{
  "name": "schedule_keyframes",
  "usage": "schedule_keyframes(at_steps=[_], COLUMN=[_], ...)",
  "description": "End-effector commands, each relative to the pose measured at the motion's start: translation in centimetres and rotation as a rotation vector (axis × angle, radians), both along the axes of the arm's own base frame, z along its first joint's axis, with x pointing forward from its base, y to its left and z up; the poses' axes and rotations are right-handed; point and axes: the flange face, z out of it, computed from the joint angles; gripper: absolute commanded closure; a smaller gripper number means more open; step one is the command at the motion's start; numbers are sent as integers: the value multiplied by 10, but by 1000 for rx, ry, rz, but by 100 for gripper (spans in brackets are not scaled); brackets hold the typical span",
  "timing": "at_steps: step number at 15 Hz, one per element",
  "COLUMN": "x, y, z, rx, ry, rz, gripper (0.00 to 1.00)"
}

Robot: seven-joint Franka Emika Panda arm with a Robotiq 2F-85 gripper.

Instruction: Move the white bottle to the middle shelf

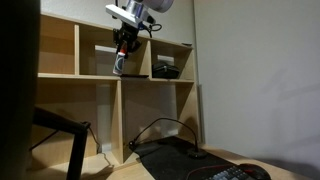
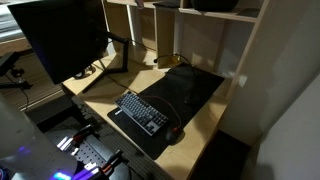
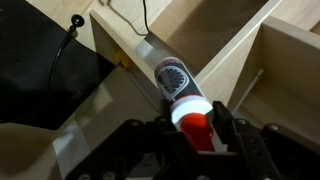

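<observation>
Nearest to us in the wrist view, the gripper (image 3: 190, 130) has its jaws drawn in narrowly, clamped on the red-capped end of the white bottle (image 3: 173, 80). One dark finger (image 3: 237, 135) stands on either side of the cap. The bottle's pale, labelled body sticks out beyond the fingertips, slanting across the light-wood front edge of the middle shelf (image 1: 95, 76).

In an exterior view the gripper (image 1: 123, 48) hangs in front of an open cubby above the middle shelf, with the bottle (image 1: 119, 66) pointing down from it. The bottle's low end is just above the board, and we cannot tell whether it touches. One cubby further along the middle shelf, past an upright divider, a black object (image 1: 165, 70) sits on the board.

Well below the middle shelf lies the desk (image 2: 205, 122). It carries a black mat (image 2: 185, 92), a keyboard (image 2: 140, 112) on the mat and a mouse (image 2: 176, 134) just beside it. A dark monitor (image 2: 60, 35) stands at the desk's far end.
</observation>
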Motion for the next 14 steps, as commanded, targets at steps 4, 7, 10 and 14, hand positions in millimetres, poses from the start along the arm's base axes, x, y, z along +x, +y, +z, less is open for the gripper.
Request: schedule_keyframes(at_steps=[4,7,10,14], x=[29,38,47,43], y=[15,29,35,34], z=[7,28,38,34], rx=[-27,49,92,98], ry=[-58,-59,-62,-58], rz=[-114,-162,-261,-235], gripper=[80,80,80,80])
